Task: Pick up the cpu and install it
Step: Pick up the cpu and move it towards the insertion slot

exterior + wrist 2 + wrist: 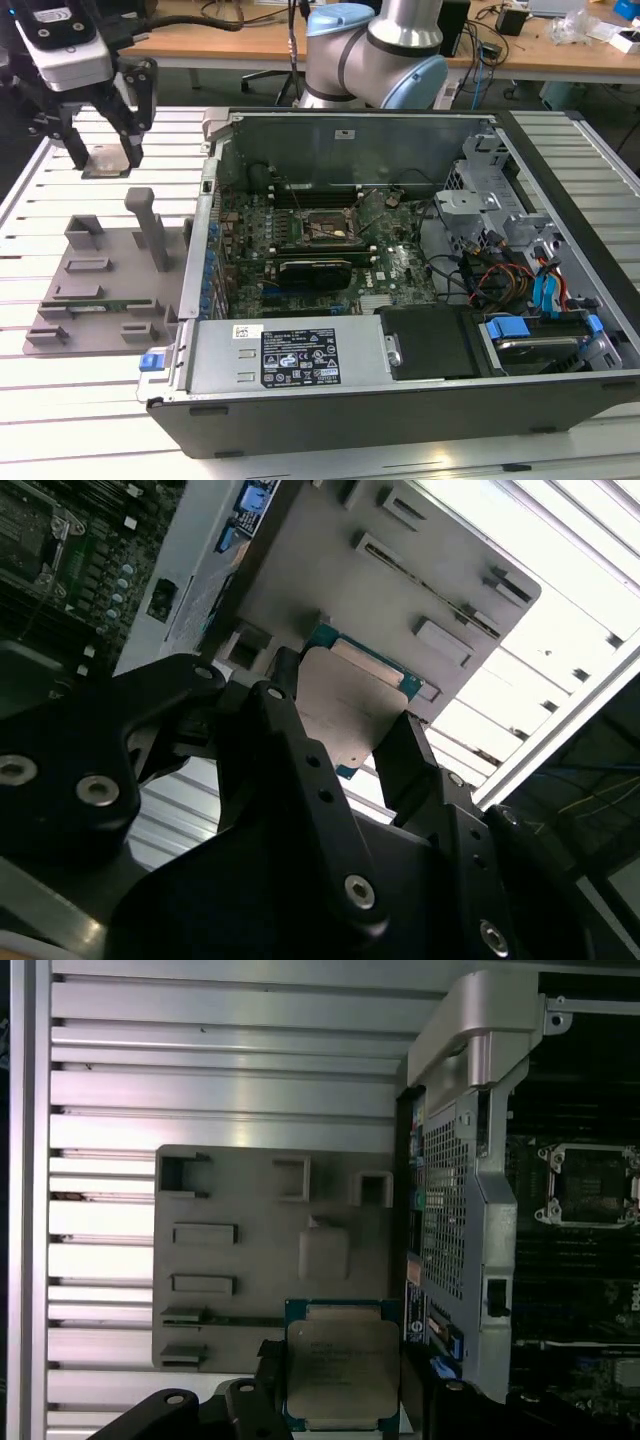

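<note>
the hand is clamping the cpu between its two black fingers, which are pressing on opposite edges. the cpu is hanging flat in the air, its grey lid facing up in the first wrist view, above the slatted table and near the grey tray with its upright post. the open computer case is lying at the exterior view's right, its socket well apart from the cpu.

Tool clamped on the cpu, grey fixture tray beyond it, motherboard alongside
</note>
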`<state>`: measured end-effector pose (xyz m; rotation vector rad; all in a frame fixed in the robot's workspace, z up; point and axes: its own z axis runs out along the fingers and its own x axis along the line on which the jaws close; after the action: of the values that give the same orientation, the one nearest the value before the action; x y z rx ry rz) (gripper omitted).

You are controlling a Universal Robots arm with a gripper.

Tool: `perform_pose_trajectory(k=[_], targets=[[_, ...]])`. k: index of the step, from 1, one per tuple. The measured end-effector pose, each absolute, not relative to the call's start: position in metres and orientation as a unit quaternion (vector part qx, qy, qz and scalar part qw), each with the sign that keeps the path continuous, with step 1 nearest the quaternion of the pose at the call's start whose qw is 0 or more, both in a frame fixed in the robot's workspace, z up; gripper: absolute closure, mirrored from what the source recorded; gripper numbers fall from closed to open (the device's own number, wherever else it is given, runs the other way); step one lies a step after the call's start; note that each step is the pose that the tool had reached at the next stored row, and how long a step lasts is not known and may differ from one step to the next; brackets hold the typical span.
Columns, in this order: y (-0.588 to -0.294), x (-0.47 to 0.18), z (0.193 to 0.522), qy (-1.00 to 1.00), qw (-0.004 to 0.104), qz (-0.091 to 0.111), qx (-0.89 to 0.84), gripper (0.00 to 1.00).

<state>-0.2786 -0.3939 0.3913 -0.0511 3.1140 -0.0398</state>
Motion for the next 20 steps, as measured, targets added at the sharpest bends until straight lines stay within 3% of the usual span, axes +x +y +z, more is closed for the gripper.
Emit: perform_pose_trajectory(k=[20], targets=[[-0.394, -0.229, 0.391, 1.0, 0.013, -0.013, -0.016, 0.45]])
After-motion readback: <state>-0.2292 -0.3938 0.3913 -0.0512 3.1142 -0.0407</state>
